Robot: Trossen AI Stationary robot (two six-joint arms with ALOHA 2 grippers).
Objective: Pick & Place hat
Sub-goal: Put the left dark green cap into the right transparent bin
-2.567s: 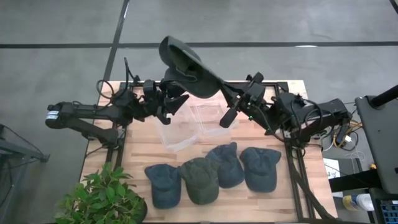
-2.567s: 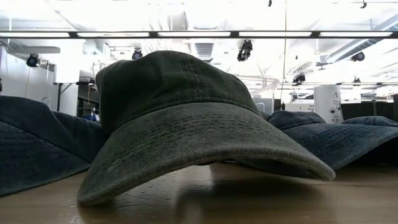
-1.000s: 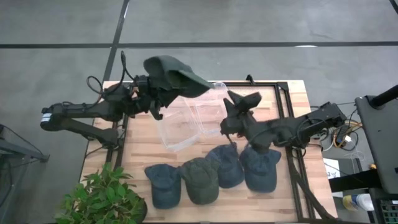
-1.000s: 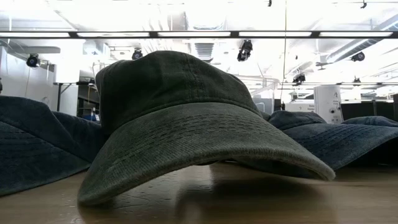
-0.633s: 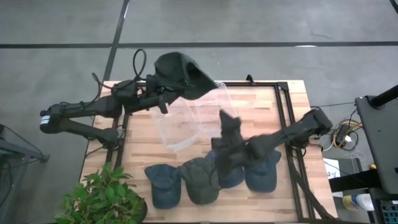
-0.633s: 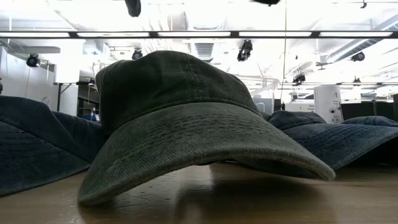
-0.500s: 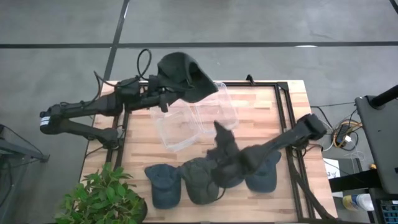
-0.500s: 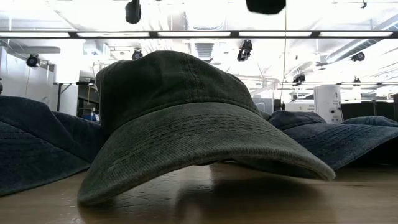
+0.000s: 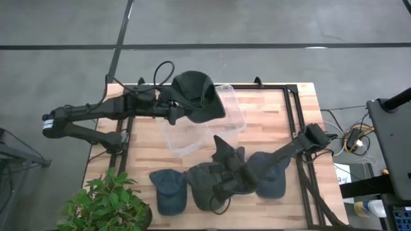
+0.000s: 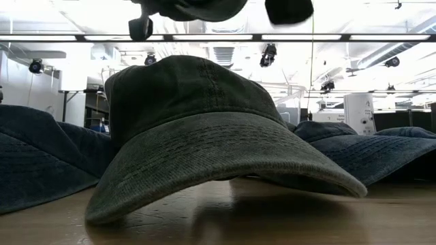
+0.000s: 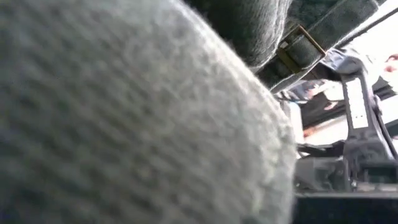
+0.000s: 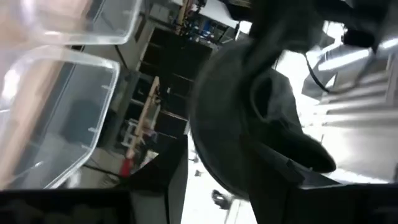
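Near desk edge: row of caps; right tool (image 9: 221, 186) hangs high over the green cap (image 9: 204, 185) (part open). Farther back: left tool (image 9: 172, 110) clamped shut on a dark green hat (image 9: 196, 97), held above the clear bins (image 9: 192, 128), likely for dropping in. Hat is limp, faded, brim curved.

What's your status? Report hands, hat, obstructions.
Left hand shut on dark green hat, held over the clear bins. Right hand high over the hat row, part open. Nothing blocking the bins.
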